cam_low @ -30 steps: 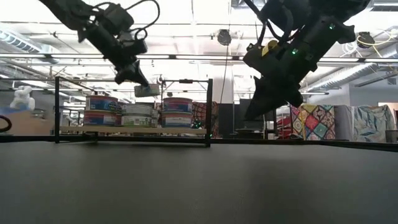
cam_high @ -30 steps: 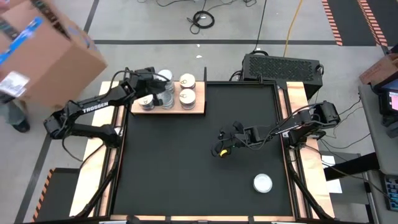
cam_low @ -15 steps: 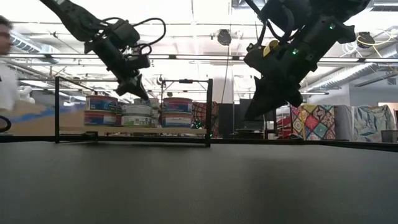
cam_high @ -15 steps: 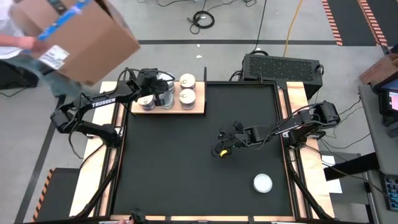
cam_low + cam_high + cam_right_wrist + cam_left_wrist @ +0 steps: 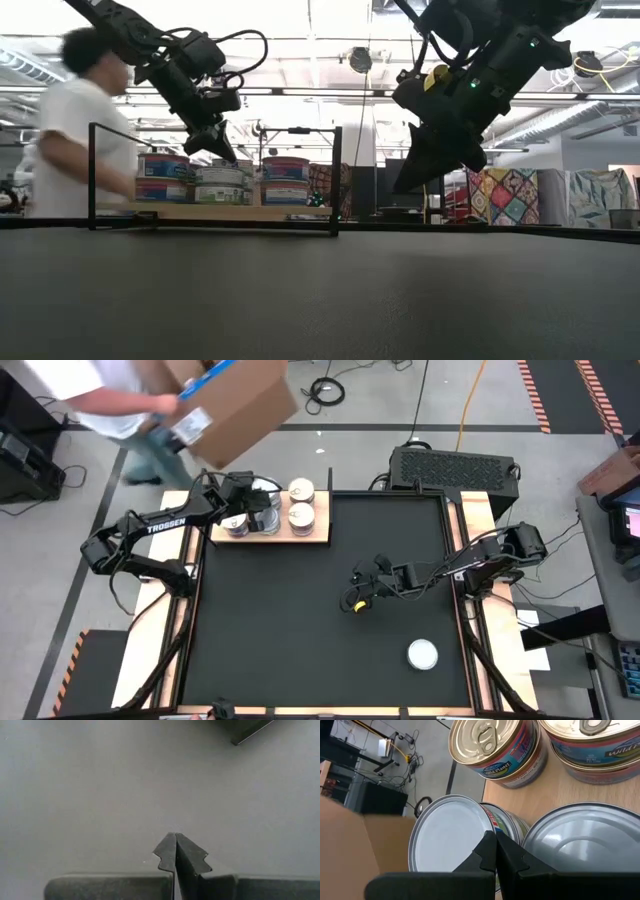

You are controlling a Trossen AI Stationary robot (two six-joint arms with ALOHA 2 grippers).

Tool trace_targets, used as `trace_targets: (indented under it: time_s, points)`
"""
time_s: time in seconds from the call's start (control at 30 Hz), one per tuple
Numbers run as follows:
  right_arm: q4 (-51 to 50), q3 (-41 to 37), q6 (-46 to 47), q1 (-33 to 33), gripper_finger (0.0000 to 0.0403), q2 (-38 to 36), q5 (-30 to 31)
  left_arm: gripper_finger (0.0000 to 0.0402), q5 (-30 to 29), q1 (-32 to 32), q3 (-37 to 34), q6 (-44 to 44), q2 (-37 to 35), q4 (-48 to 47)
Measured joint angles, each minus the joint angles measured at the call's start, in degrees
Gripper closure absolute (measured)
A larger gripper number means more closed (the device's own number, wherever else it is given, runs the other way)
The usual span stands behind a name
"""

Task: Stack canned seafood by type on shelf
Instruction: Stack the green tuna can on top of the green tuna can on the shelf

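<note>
The shelf, a pale wooden board, lies at the table's far left edge and bears several cans in short stacks. My left gripper is shut and slants down over the stacks. Its tips stand between a white-lidded can and a silver-lidded can. One more can rests on its base on the black mat, near right. My right gripper hangs shut above the mat's middle right, holding nothing. My left gripper's shut fingertips stand at the rim of the white-lidded can, slanting down from the table's left. I cannot tell whether they touch the rim. The can sits level on top of another can.
A person carries a cardboard box just beyond the table's far left corner, close behind the shelf. The same person shows in the low view. A black box stands behind the far right edge. Bare mat spreads across the near left.
My left gripper, still shut, has sunk toward the cans on the shelf. In the low view the grey can beside its tips stands lower than before. The person with the box has walked rightward along the table's far left side.
</note>
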Motion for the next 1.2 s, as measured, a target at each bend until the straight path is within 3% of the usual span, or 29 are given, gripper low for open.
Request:
trace_targets:
  time_s: [0.17, 0.7, 0.8, 0.9, 0.97, 1.07, 1.2]
  points:
    - [0.0, 0.0, 0.0, 0.0, 0.0403, 0.0, 0.0, 0.0396, -1.1, -1.2, 0.0, 0.0, 0.0, 0.0]
    - [0.0, 0.0, 0.1, 0.0, 0.0403, 0.0, 0.0, 0.0319, -6.9, -3.7, 0.0, 0.1, -5.8, 0.4]
    - [-0.1, 0.0, 0.2, -0.4, 0.0403, 0.0, -0.2, 0.0315, -6.7, -4.3, 0.0, -0.6, -8.8, 0.7]
    - [-0.4, 0.0, -0.4, -1.4, 0.0403, 0.0, -1.3, 0.0315, -1.3, -4.6, 0.0, -3.3, -11.4, 1.4]
    - [-0.5, 0.0, -1.5, -3.2, 0.0403, 0.0, -4.7, 0.0315, 3.2, -4.6, 0.0, -5.6, -12.5, 2.4]
    - [-0.5, 0.0, -3.4, -7.4, 0.0403, 0.0, -12.0, 0.0317, 4.5, -4.6, 0.0, -7.0, -13.2, 4.3]
    - [-0.5, 0.0, -7.0, -14.4, 0.0403, 0.0, -26.5, 0.0318, 6.0, -4.1, 0.0, -8.3, -13.9, 4.9]
